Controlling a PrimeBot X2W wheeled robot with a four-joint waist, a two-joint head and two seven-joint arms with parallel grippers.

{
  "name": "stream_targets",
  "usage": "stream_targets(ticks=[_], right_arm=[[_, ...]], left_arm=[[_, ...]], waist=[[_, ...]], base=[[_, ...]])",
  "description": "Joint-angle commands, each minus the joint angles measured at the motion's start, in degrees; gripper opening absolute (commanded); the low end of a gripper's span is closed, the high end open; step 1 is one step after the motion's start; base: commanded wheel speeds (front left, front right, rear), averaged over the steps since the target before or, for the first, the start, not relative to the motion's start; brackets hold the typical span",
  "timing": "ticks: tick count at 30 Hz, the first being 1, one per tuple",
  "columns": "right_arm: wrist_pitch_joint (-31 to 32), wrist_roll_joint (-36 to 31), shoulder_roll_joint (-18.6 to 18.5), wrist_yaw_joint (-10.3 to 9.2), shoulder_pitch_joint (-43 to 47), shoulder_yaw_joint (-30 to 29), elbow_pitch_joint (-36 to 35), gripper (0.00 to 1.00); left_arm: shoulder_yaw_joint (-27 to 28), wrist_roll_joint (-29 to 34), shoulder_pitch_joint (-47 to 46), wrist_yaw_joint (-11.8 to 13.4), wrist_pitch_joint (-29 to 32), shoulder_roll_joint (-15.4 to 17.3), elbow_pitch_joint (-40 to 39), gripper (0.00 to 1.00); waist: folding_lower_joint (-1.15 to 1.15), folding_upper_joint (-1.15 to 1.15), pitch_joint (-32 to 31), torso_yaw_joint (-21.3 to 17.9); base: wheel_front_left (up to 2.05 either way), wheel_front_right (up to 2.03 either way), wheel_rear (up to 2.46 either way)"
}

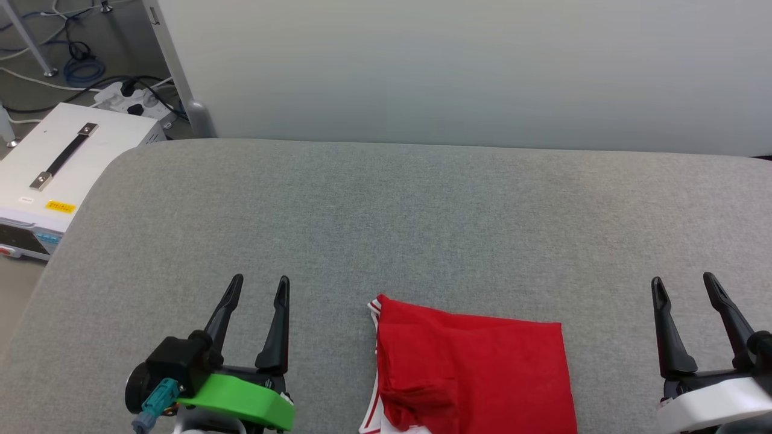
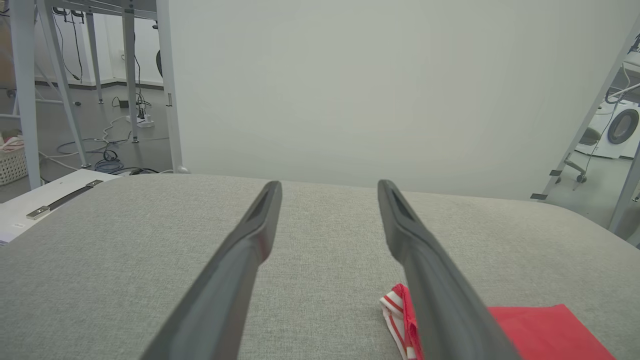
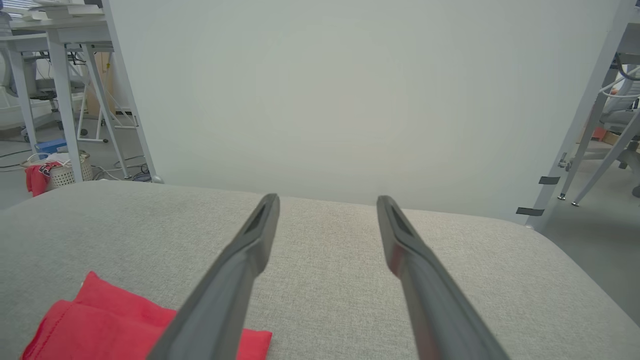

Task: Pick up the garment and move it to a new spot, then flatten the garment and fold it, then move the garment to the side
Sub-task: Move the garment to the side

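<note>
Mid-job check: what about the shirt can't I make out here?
Head view: the bottom edge cuts off the near part of the garment; full outline unknown.
Left wrist view: a finger of the left gripper covers part of it.
Right wrist view: a finger of the right gripper and the bottom edge hide part of it.
Head view: yellow label too small to read.

The garment [image 1: 476, 374] is plain red, with red-and-white striped trim along its left edge. The table [image 1: 386, 223] under it is a flecked light grey. Left of the garment, the left gripper [image 1: 260, 280] has black fingers, a bright green band and a teal plug. Right of the garment, the right gripper [image 1: 683, 278] has black fingers and a white band. Far left of the garment, a white box [image 1: 66, 175] carries a black strap and a yellow label.
</note>
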Motion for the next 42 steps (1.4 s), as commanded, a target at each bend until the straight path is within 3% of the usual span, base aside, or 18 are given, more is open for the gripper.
stream_targets(ticks=[1,7,16,22,34,35,36,42], right_arm=[[0.42,0.07,-0.18,-0.03,0.43,-0.05,-0.37,1.00],[4.65,0.34,-0.80,-0.03,0.71,1.15,-0.14,1.00],[20.76,2.09,-2.47,-0.03,-0.20,6.80,5.13,1.00],[29.37,3.88,-2.07,-0.03,-1.78,8.33,8.47,1.00],[40.36,6.73,-0.20,-0.03,-3.67,10.67,15.13,1.00],[40.63,6.93,-0.26,-0.03,-3.72,11.04,15.47,0.41],[40.82,7.16,-0.44,-0.03,-3.84,11.59,15.78,0.00],[38.85,6.06,-2.75,-0.03,-5.60,12.66,15.63,0.00]], left_arm=[[0.37,0.79,0.69,-0.45,-0.33,-0.69,0.07,1.00],[0.98,3.57,0.20,-1.38,-0.33,-1.25,0.24,1.00],[1.24,5.39,-1.55,-2.18,-0.34,-2.34,0.44,1.00],[0.75,6.88,-2.94,-2.43,-0.34,-2.42,0.97,1.00],[0.70,7.73,-4.87,-2.61,-0.34,-2.74,0.69,1.00],[0.75,7.74,-4.93,-2.61,-0.34,-2.74,0.70,1.00],[0.82,7.78,-4.99,-2.62,-0.34,-2.75,0.74,1.00],[-0.23,7.93,-4.80,-2.64,-0.34,-2.34,0.89,1.00]], waist=[[0.00,0.00,0.21,0.35],[0.00,0.00,1.64,1.57],[0.00,0.00,5.18,3.91],[0.00,0.00,7.39,5.57],[0.00,0.00,10.13,8.05],[0.00,0.00,10.18,8.07],[0.00,0.00,10.20,8.03],[0.00,0.00,9.01,6.51]], base=[[0.00,0.00,0.00],[0.00,0.00,0.00],[0.00,0.00,0.00],[0.00,0.00,0.00],[0.00,0.00,0.00],[0.00,0.00,0.00],[0.00,0.00,0.00],[0.00,0.00,0.00]])
